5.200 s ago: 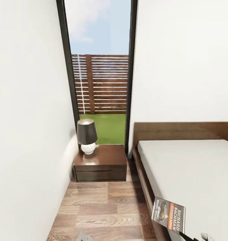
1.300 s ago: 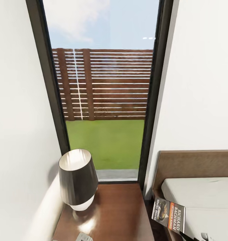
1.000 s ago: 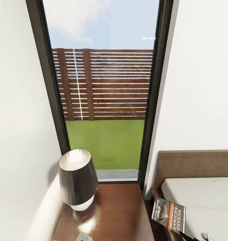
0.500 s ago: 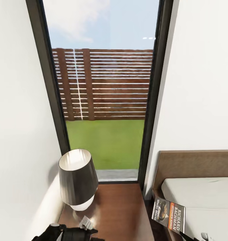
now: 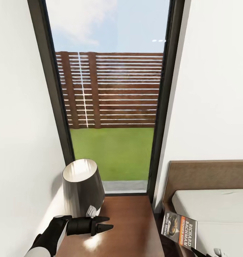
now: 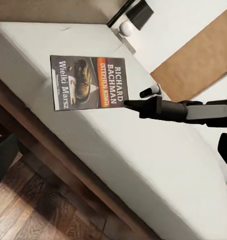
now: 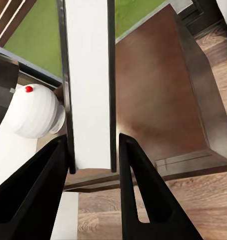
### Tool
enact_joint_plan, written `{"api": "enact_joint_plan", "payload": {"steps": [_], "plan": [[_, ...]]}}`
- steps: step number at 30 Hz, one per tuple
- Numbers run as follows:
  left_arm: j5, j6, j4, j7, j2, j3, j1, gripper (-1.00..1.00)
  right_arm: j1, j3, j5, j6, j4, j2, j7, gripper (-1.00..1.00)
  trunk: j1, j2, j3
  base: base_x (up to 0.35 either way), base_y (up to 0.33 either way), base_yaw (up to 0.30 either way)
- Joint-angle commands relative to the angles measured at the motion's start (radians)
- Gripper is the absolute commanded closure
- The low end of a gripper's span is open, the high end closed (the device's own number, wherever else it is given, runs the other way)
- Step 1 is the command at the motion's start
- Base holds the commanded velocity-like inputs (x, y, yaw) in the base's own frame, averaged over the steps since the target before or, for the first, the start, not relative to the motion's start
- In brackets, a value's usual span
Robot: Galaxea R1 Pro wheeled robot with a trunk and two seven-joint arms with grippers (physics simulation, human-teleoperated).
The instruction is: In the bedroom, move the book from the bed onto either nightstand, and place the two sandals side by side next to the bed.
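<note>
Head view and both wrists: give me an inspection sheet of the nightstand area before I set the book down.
Surface: nightstand, dark glossy wood top.
Job's things: book held in the air, about between nightstand and bed.
Clutter: lamp on the nightstand's left part.
Grippers: right gripper shut on the book; left gripper over the nightstand by the lamp, jaws unclear.
Cables: nothing seen.
Surroundings: white walls, tall window onto grass and fence.

Readable text noted on one item only: my right gripper (image 7: 93, 165) holds the book (image 6: 89, 82). Cover reads "RICHARD BACHMAN", orange band "STEPHEN KING", title "Wielki Marsz". Other small print illegible.
</note>
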Motion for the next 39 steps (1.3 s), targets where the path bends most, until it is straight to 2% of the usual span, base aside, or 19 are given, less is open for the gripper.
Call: {"api": "enact_joint_plan", "payload": {"steps": [1, 5, 8, 9, 10, 12, 13, 15, 16, 18, 21, 27, 31, 33, 34, 39], "plan": [[-0.011, 0.011, -0.002, -0.009, -0.001, 0.008, -0.001, -1.00, -0.001, -0.006, 0.004, 0.003, 0.000, 0.000, 0.004, 1.00, 0.000, -0.001, -0.001, 0.000, 0.000, 0.000], [-0.012, 0.011, -0.002, -0.009, -0.001, 0.007, -0.001, -1.00, -0.001, -0.009, 0.005, 0.034, -0.020, -0.001, 0.005, 1.00, 0.000, -0.001, -0.001, 0.000, 0.000, 0.000], [-0.014, 0.011, -0.002, -0.008, -0.002, 0.007, -0.001, -1.00, -0.002, -0.009, 0.005, 0.141, -0.108, -0.001, 0.005, 1.00, 0.000, -0.001, -0.001, 0.000, 0.000, 0.000], [-0.014, 0.011, -0.002, -0.008, -0.001, 0.007, -0.001, -1.00, -0.002, -0.009, 0.005, 0.212, -0.166, -0.001, 0.005, 1.00, 0.000, -0.001, -0.001, 0.000, 0.000, 0.000], [-0.014, 0.011, -0.002, -0.008, -0.002, 0.008, -0.001, -1.00, -0.002, -0.009, 0.005, 0.251, -0.198, -0.001, 0.005, 1.00, 0.000, -0.001, -0.001, 0.000, 0.000, 0.000], [-0.015, 0.011, -0.002, -0.008, -0.002, 0.007, -0.001, -1.00, -0.002, -0.010, 0.004, 0.419, -0.329, -0.002, 0.005, 1.00, 0.000, -0.001, -0.001, 0.000, 0.000, 0.000], [-0.015, 0.011, -0.002, -0.008, -0.002, 0.007, -0.001, -1.00, -0.002, -0.011, 0.004, 0.460, -0.360, -0.003, 0.005, 1.00, 0.000, -0.001, -0.001, 0.000, 0.000, 0.000], [-0.015, 0.011, -0.002, -0.008, -0.002, 0.007, -0.001, -1.00, -0.002, -0.014, 0.004, 0.598, -0.456, -0.006, 0.005, 1.00, 0.000, -0.001, -0.001, 0.000, 0.000, 0.000], [-0.015, 0.011, -0.002, -0.008, -0.002, 0.007, -0.001, -1.00, -0.002, -0.015, 0.004, 0.631, -0.473, -0.006, 0.005, 1.00, 0.000, -0.001, -0.001, 0.000, 0.000, 0.000], [-0.015, 0.011, -0.002, -0.008, -0.002, 0.008, -0.001, -1.00, -0.003, -0.017, 0.004, 0.756, -0.514, -0.007, 0.004, 1.00, 0.000, -0.001, -0.001, 0.000, 0.000, 0.000], [-0.014, 0.011, -0.002, -0.007, -0.002, 0.009, -0.001, -1.00, -0.004, -0.018, 0.004, 0.849, -0.535, -0.008, 0.003, 1.00, 0.000, -0.001, -0.001, 0.000, 0.000, 0.000], [-0.015, 0.011, -0.002, -0.006, -0.003, 0.010, -0.001, -1.00, -0.010, -0.018, 0.000, 0.933, -0.543, -0.004, 0.001, 1.00, 0.000, -0.001, -0.001, 0.000, 0.000, 0.000], [-0.013, 0.010, -0.002, -0.007, -0.002, 0.011, -0.001, -1.00, -0.033, -0.017, -0.006, 0.947, -0.543, 0.008, -0.001, 1.00, 0.000, -0.001, -0.001, 0.000, 0.000, 0.000], [-0.011, 0.010, -0.002, -0.008, -0.002, 0.012, -0.001, -1.00, -0.055, -0.017, -0.007, 0.949, -0.543, 0.037, -0.001, 1.00, 0.000, -0.001, -0.001, 0.000, 0.000, 0.000], [-0.010, 0.010, -0.002, -0.009, -0.001, 0.012, -0.001, -1.00, -0.065, -0.017, -0.007, 0.949, -0.542, 0.065, -0.002, 1.00, 0.000, -0.001, -0.001, 0.000, 0.000, 0.000], [-0.008, 0.011, -0.001, -0.005, -0.002, 0.012, -0.001, -1.00, -0.080, -0.017, -0.006, 0.948, -0.540, 0.148, -0.005, 1.00, 0.000, -0.001, -0.001, 0.000, 0.000, 0.000]]}}
